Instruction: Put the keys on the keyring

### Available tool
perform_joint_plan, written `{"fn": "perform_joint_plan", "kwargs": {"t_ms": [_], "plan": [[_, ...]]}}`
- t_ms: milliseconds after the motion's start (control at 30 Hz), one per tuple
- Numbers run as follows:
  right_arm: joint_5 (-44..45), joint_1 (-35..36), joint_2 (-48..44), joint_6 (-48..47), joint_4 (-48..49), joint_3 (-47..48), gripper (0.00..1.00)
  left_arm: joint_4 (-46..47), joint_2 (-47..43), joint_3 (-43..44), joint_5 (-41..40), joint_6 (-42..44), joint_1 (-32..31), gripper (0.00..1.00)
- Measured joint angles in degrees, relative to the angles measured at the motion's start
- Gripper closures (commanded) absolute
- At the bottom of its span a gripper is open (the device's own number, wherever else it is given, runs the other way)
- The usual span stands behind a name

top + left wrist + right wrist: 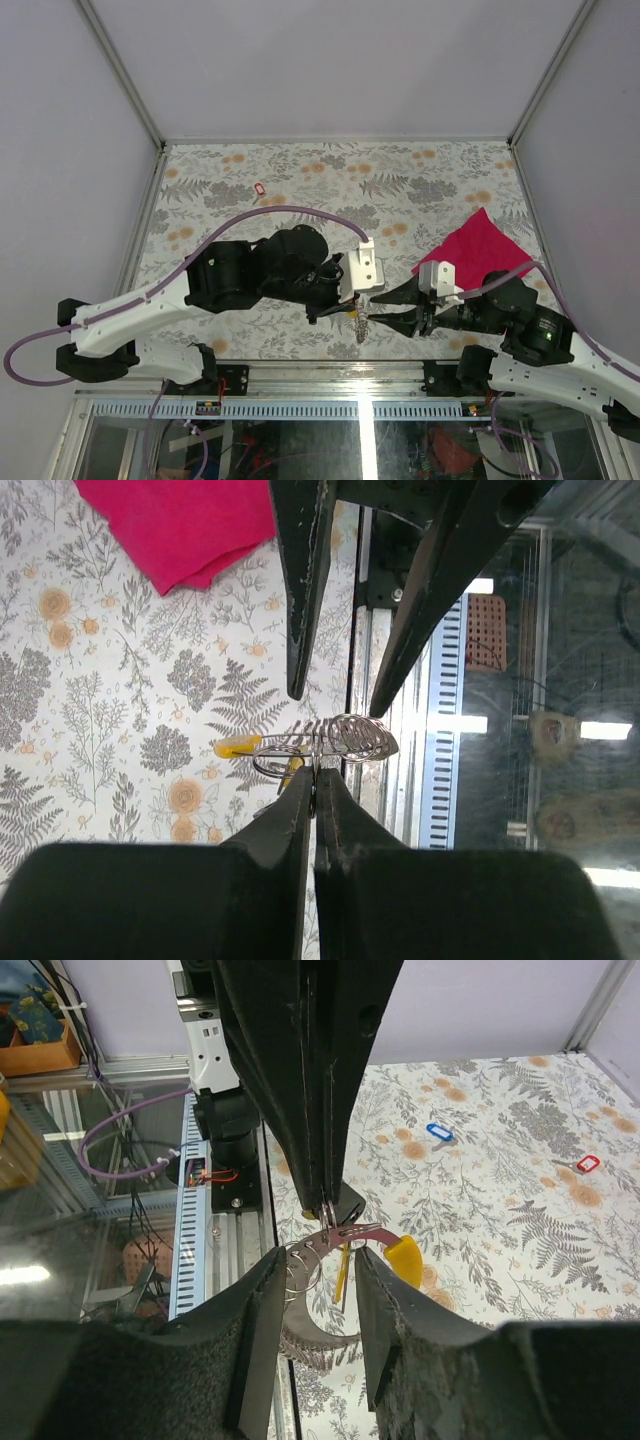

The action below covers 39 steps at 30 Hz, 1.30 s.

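Keyring (345, 738) held up in the air over the near edge of the table (500, 1220).
The left gripper (314, 778) is clamped tight on the thin wire loop, and a yellow piece (405, 1260) hangs from it. The right gripper (320, 1260) stands part-open on either side of the ring, gripping nothing. The ring looks light, stiff and slippery, so it is best nipped across the wire. A blue key (438, 1132) and a red key (588, 1163) lie well apart on the table.

no readable text, labels, brand names, numbers or signs can be made out on anything in the three views.
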Motion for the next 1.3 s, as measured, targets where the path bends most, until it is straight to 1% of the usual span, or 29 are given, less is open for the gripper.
{"fn": "perform_joint_plan", "kwargs": {"t_ms": [233,933,1100,1300], "plan": [[-2.14,0.0,2.14,-0.37,0.13,0.09,0.61,-5.38,1.64,3.61,-0.04,2.08,0.0,1.0],[-5.22,0.0,6.23,-0.52,5.01,0.09,0.65,-8.22,2.67,4.68,0.5,2.43,0.0,1.0],[-5.35,0.0,6.8,-0.52,5.55,0.09,0.68,-8.46,2.82,4.81,1.16,2.45,0.0,1.0],[-5.35,0.0,7.54,-0.79,6.12,0.09,0.75,-8.61,3.02,5.66,1.46,2.47,0.0,1.0]]}}
